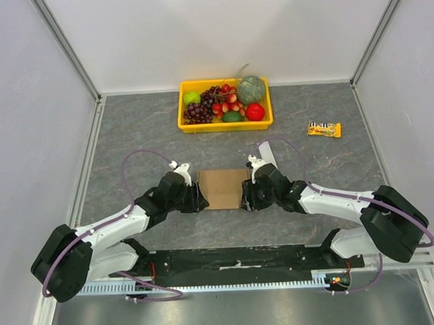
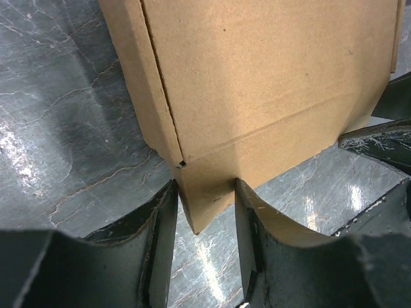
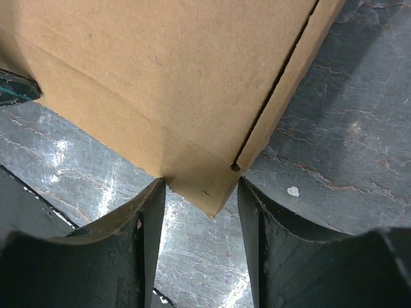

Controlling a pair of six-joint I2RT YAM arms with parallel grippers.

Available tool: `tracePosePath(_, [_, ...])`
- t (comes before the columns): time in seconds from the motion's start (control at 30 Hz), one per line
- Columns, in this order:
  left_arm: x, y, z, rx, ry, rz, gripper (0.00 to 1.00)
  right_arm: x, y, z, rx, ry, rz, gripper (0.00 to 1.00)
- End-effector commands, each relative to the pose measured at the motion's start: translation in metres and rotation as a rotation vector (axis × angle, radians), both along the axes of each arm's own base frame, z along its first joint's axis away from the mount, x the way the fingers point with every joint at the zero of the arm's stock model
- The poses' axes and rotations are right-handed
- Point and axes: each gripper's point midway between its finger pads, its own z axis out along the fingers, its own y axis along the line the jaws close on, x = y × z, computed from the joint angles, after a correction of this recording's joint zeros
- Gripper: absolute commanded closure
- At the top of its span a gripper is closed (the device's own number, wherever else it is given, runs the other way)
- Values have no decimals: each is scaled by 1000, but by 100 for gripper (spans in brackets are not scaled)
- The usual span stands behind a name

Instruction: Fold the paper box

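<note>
The paper box point(image 1: 224, 189) lies as a shallow brown cardboard box with its top folded over on the grey table between my two arms. My left gripper point(image 1: 198, 197) is at its left edge and my right gripper point(image 1: 245, 197) at its right edge. In the left wrist view a near corner of the box point(image 2: 270, 77) pokes in between the open jaws of the left gripper point(image 2: 204, 186), whose fingertips point(image 2: 168, 192) meet the corner's sides. In the right wrist view the other near corner of the box point(image 3: 160, 77), beside a slit, sits the same way in the open right gripper point(image 3: 200, 183).
A yellow tray point(image 1: 186, 125) full of fruit stands at the back of the table. A yellow snack bar point(image 1: 323, 129) lies at the back right. A white strip point(image 1: 268, 151) lies just behind the right wrist. White walls enclose the table on three sides.
</note>
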Motion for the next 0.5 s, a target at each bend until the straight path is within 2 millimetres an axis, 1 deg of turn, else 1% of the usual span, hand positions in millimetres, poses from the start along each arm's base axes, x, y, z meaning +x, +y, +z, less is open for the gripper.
tracePosePath(0.0, [10,-9,12,-25,-49,-17,55,5,4,2,19,-29,-13,44])
tracePosePath(0.07, [10,-10,13,-26,-49,-19,55,6,4,4,17,-37,-10,44])
tracePosePath(0.17, [11,-9,13,-23,-57,-18,55,8,-2,10,-10,-59,-7,39])
tracePosePath(0.33, [13,-8,14,-21,-64,-9,56,22,-13,36,-73,-156,-10,29])
tracePosePath(0.47, [12,-7,14,-15,-61,-9,56,36,-17,63,-93,-251,-15,29])
